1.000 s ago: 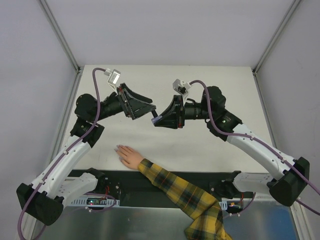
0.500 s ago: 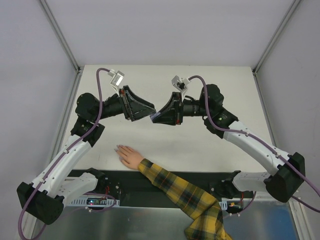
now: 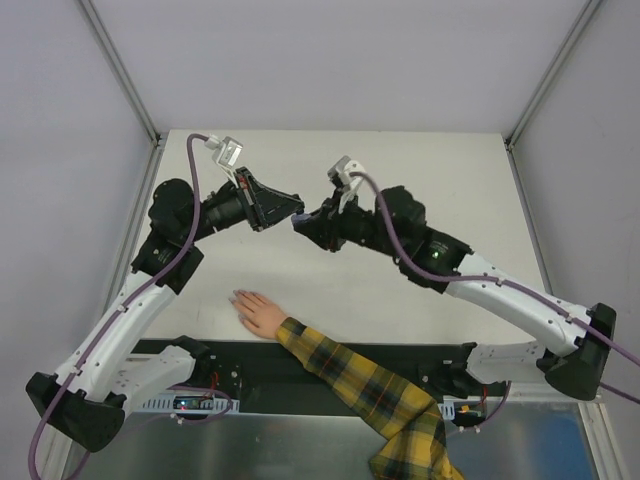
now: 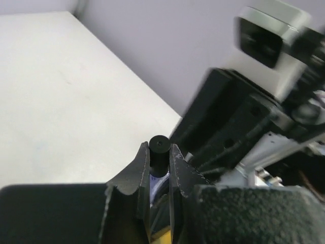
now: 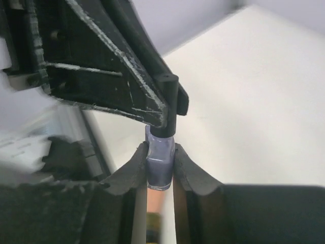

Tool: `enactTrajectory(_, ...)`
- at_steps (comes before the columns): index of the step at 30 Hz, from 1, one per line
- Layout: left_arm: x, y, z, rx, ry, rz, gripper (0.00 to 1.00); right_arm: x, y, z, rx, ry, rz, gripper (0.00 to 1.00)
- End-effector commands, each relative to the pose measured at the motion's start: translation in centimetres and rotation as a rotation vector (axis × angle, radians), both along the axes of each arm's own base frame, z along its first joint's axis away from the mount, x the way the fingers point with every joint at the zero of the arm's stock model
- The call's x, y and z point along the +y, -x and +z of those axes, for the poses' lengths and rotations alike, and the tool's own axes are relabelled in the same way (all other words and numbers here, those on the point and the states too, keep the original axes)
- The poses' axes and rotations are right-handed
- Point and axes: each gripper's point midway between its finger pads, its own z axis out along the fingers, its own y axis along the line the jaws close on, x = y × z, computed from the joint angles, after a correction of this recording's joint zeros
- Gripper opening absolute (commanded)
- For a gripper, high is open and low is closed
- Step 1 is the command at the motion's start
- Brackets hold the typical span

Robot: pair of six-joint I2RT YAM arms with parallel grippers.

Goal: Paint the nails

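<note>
The pale table (image 3: pixel 450 180) is seen from above, with both tools held up in the air over its middle. The left arm (image 3: pixel 140 300) is bent up from the near-left side and the right arm (image 3: pixel 500 290) from the near-right, so the two tools are brought nose to nose.

A yellow-and-black plaid sleeve (image 3: pixel 370 385) is laid below the tools on the bases' side. The peach mannequin hand (image 3: pixel 260 312) sticking out of it is rested flat on the table, under and a bit nearer the bases than the left gripper (image 3: pixel 285 208), well apart from both tools.

The left gripper is clamped on a black cap (image 4: pixel 159 145). In the wrist view the cap is squeezed between the two fingers, with its top poking out past the tips.

The right gripper (image 5: pixel 160 152) is clamped on a small purple bottle (image 5: pixel 159 168), with the glass pinched between the pads and the neck pointed at the left gripper. Cap and bottle are lined up end to end between the tools. Whether the cap is screwed tight or loose can't be told.

The nails (image 3: pixel 237 296) are down on the table at the mannequin hand's fingertips, pointed away from the bases, well apart from both tools. They're too small for any detail to be made out.
</note>
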Motion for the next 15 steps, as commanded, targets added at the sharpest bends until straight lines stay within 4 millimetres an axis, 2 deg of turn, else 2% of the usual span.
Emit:
enactTrajectory(1,0.5,0.4,2.4,-0.042,0.004,0.138,0.0,-6.5,-5.1,2.7,-0.395,0.368,-0.791,0.0)
enactTrajectory(2,1.2,-0.7,1.9,-0.02,-0.015,0.222,0.0,-5.8,-4.1,4.1,-0.515,0.418,-0.805,0.0)
enactTrajectory(3,1.3,-0.8,2.0,-0.019,-0.015,0.241,0.0,-6.2,-4.2,5.2,-0.548,0.436,-0.877,0.0)
enactTrajectory(5,1.6,-1.3,1.5,0.011,-0.023,0.292,0.0,-4.0,-3.6,5.0,-0.608,0.483,-0.851,0.0)
enactTrajectory(8,1.8,-1.7,0.8,0.04,-0.037,0.319,0.0,-2.7,-3.2,5.3,-0.641,0.485,-0.79,0.0)
enactTrajectory(9,1.9,-1.7,0.7,0.045,-0.041,0.324,0.0,-1.6,-2.7,5.1,-0.645,0.463,-0.723,0.0)
enactTrajectory(11,1.9,-1.6,0.8,0.05,-0.038,0.324,0.0,-1.2,-2.3,4.8,-0.642,0.453,-0.671,0.0)
enactTrajectory(12,1.9,-1.4,0.9,0.048,-0.036,0.319,0.0,0.1,-1.6,4.4,-0.641,0.419,-0.578,0.0)
enactTrajectory(13,1.8,-1.4,0.9,0.046,-0.037,0.313,0.0,0.3,-1.3,3.6,-0.64,0.419,-0.534,0.0)
enactTrajectory(14,1.8,-1.2,0.9,0.033,-0.044,0.301,0.0,0.2,-0.9,3.8,-0.631,0.388,-0.503,0.0)
enactTrajectory(15,1.7,-1.0,1.1,0.021,-0.045,0.29,0.07,1.0,0.0,3.8,-0.624,0.348,-0.423,0.0)
